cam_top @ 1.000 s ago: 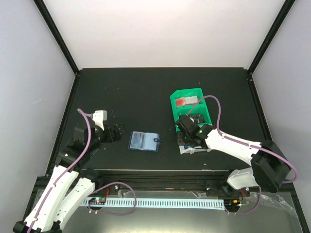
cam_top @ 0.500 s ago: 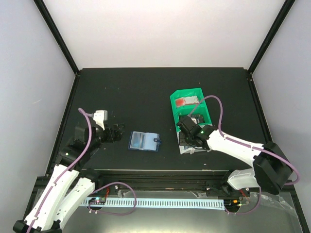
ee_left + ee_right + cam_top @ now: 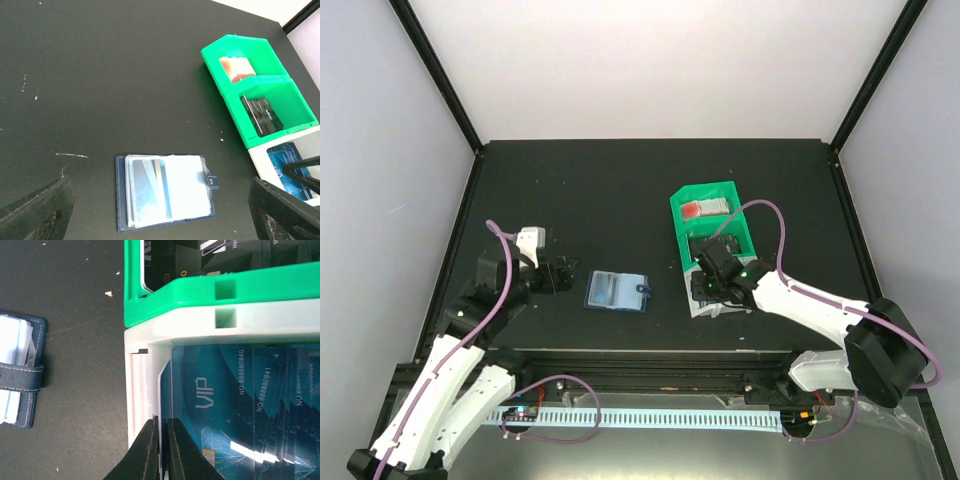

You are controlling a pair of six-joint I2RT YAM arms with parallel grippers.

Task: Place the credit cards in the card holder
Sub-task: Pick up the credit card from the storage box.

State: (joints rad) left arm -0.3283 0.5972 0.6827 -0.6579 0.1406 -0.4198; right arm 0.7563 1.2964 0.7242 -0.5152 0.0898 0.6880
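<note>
Since 1 second ago, the right arm has edged slightly rightward over the bins, and the left arm has barely stirred. On the table (image 3: 620,190), the green bin (image 3: 712,215) and the white bin (image 3: 137,390) joined to its near side sit right of centre. The card holder (image 3: 165,192) lies open and flat between the 2 arms, its long axis left to right and its snap tab toward the bins.

We judge the task barely begun. The credit cards (image 3: 225,405) lie fanned flat in the white bin, long axis in line with the fingers.

The left gripper (image 3: 560,275) is spread wide beside the holder. The right gripper (image 3: 161,422) is pressed nearly together at the top card's edge; we cannot tell whether it pinches it.
</note>
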